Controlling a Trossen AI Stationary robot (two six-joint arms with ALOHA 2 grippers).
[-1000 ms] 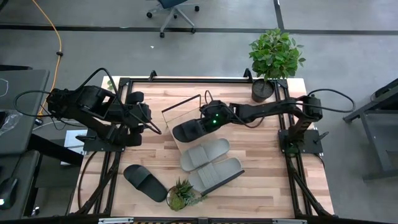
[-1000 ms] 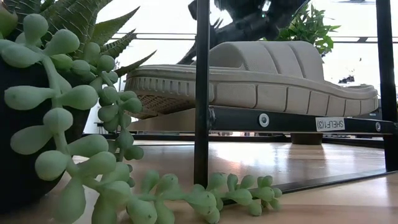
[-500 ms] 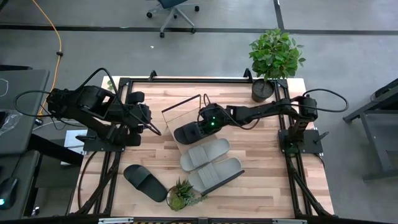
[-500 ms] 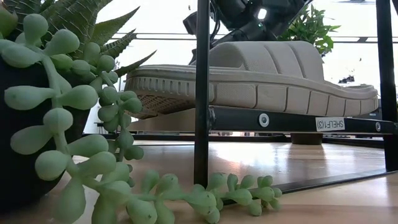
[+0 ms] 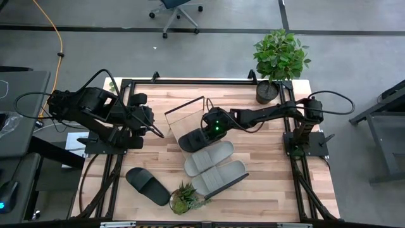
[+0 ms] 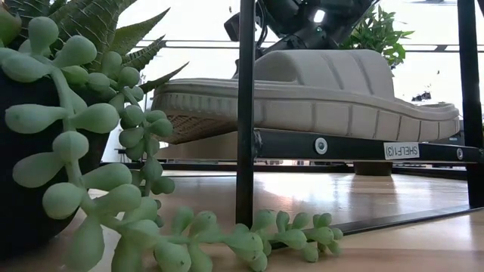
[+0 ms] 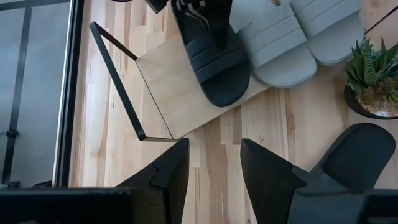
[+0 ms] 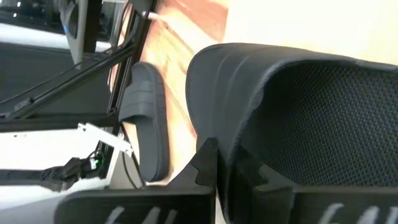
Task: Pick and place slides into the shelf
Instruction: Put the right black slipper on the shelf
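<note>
The long flat light-wood shelf board with thin black rod ends sat angled across the middle of the table. Two light grey rubber slides lay side by side on it, straps up. A black rubber slide lay on the board right next to them. The other black slide was off on the tabletop, well apart.
</note>
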